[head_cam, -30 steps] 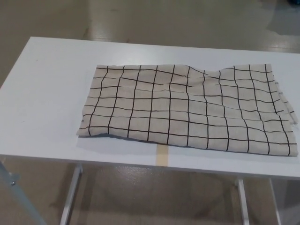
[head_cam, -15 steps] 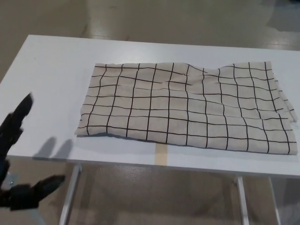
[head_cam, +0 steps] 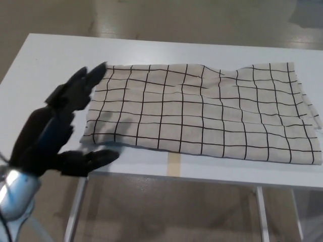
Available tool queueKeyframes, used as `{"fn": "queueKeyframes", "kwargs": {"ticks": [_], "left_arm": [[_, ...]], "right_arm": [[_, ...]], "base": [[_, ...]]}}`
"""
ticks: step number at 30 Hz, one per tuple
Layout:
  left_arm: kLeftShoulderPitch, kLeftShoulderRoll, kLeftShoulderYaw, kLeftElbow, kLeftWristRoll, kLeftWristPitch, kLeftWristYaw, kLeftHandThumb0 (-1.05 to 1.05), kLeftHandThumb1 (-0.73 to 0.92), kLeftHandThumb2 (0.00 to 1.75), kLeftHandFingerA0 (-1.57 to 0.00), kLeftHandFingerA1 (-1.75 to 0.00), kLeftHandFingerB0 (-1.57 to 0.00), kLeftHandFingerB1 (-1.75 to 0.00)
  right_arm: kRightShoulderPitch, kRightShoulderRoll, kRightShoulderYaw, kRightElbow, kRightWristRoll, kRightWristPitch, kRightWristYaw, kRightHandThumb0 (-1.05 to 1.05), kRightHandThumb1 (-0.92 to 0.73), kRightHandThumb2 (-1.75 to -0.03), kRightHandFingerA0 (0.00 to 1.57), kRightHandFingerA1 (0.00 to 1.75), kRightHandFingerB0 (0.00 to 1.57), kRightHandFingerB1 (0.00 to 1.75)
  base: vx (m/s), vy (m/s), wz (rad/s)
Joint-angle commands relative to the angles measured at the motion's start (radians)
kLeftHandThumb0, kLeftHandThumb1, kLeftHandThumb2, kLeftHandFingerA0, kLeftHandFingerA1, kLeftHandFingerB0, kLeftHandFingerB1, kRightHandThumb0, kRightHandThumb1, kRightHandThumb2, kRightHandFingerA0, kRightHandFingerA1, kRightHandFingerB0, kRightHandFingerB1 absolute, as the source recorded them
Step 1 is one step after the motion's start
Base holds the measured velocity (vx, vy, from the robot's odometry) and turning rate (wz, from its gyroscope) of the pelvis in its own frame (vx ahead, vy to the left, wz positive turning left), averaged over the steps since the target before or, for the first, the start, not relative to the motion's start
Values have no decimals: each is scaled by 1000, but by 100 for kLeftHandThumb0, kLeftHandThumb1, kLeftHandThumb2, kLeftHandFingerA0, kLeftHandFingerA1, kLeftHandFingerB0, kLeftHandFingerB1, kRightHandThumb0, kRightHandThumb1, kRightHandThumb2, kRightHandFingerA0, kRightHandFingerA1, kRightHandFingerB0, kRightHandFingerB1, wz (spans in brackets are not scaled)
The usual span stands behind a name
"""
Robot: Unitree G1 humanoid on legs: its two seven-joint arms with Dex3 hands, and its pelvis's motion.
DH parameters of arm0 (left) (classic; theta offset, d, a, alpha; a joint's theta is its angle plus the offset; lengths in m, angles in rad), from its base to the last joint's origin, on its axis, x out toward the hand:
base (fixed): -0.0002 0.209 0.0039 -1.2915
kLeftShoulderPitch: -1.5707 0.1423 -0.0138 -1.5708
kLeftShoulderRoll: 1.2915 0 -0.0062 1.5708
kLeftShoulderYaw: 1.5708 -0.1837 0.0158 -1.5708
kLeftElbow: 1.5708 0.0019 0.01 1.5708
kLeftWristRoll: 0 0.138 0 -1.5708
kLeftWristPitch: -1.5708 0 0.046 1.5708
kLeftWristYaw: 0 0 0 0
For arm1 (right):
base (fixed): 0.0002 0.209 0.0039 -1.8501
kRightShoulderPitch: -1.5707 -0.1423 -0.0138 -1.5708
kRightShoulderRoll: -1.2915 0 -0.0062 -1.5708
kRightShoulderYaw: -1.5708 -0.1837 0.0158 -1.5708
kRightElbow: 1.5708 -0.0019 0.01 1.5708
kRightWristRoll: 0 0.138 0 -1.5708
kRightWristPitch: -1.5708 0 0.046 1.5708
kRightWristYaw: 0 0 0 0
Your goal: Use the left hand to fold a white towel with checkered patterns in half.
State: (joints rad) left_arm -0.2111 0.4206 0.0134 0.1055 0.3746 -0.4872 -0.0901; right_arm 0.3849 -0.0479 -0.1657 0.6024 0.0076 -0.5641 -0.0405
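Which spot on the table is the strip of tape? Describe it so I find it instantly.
Start at the white table and follow its near edge. Just below the checkered towel, the tan tape strip runs from the towel's front hem to the table edge, the only tan mark on the white surface.

— What can't you make out from here?
— My left hand [head_cam: 60,128] covers the towel's [head_cam: 202,108] far-left corner; its wrist runs off the frame.
— And the table [head_cam: 45,65]?
— Its right end is cut off.
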Motion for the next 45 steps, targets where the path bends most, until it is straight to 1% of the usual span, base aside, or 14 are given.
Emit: {"fn": "queueKeyframes", "kwargs": {"ticks": [1, 6, 8, 15, 16, 17, 29, 31, 38, 41, 42, 43, 44, 45], "left_arm": [[-317, 95, -328, 305, 619, 188, 141, -10, 48, 74, 0, 0, 0, -14], [-402, 63, -406, 457, 626, 262, 173, -11, 57, 57, 0, -2, 0, -13], [-427, 51, -433, 508, 620, 271, 202, -11, 49, 74, 0, 0, 0, -15], [-510, 28, -504, 648, 596, 295, 242, -15, 49, 74, 0, -1, 0, -16], [-523, 25, -521, 674, 595, 299, 258, -16, 57, 57, 0, -3, 0, -15], [-532, 18, -538, 703, 601, 308, 272, -21, 49, 74, 0, -3, 0, -17], [-564, -37, -676, 891, 579, 350, 362, -29, 46, 72, 0, -1, 0, -15], [-568, -48, -698, 924, 577, 361, 375, -34, 51, 55, 0, -1, 0, -16], [-603, -77, -756, 1022, 586, 410, 389, -45, 44, 69, 0, 0, 0, -11], [-626, -99, -792, 1066, 605, 455, 392, -40, 51, 55, 0, -16, 0, -15], [-634, -114, -812, 1088, 615, 477, 400, -41, 33, 74, 0, -28, 0, -30], [-639, -131, -828, 1111, 623, 494, 422, -38, 50, 56, -51, -41, -55, -40], [-644, -146, -841, 1132, 630, 507, 447, -38, 50, 56, -51, -41, -55, -40], [-644, -155, -846, 1143, 625, 507, 462, -36, 51, 57, -73, -70, -77, -58]], "right_arm": [[26, -3, 4, -16, -17, -57, -11, -34, -72, -61, 21, 36, 20, 32], [28, 1, 10, -21, -32, -55, -25, -33, -72, -62, 22, 37, 21, 32], [24, 1, 9, -14, -29, -56, -24, -34, -72, -62, 22, 37, 21, 32], [13, -1, 10, -21, -32, -48, -27, -34, -72, -62, 23, 38, 22, 33], [12, 0, 10, -21, -30, -49, -27, -34, -72, -62, 23, 38, 22, 33], [13, 1, 9, -22, -25, -49, -22, -34, -73, -62, 23, 38, 22, 33], [29, 3, 5, -44, 10, -32, 13, -33, -73, -62, 23, 37, 23, 33], [34, 3, 9, -48, -2, -35, 6, -40, -67, -75, 20, 43, 21, 40], [31, -3, 8, -36, -13, -48, -8, -40, -67, -75, 20, 43, 21, 40], [34, 0, 7, -42, -6, -42, -4, -40, -67, -75, 20, 43, 21, 40], [38, 3, 7, -44, -3, -42, -3, -40, -67, -75, 20, 43, 21, 40], [39, 4, 7, -44, -3, -42, -4, -40, -67, -75, 21, 43, 21, 41], [38, 5, 7, -44, -2, -41, -5, -40, -67, -75, 21, 43, 21, 41], [41, 6, 8, -44, -2, -42, -4, -40, -67, -75, 21, 43, 21, 41]], "base": [[0, 0, 0], [0, 0, 0], [0, 0, 0], [0, 0, 0], [0, 0, 0], [0, 0, 0], [0, 0, 0], [0, 0, 0], [0, 0, 0], [0, 0, 0], [0, 0, 0], [0, 0, 0], [0, 0, 0], [0, 0, 0]]}}
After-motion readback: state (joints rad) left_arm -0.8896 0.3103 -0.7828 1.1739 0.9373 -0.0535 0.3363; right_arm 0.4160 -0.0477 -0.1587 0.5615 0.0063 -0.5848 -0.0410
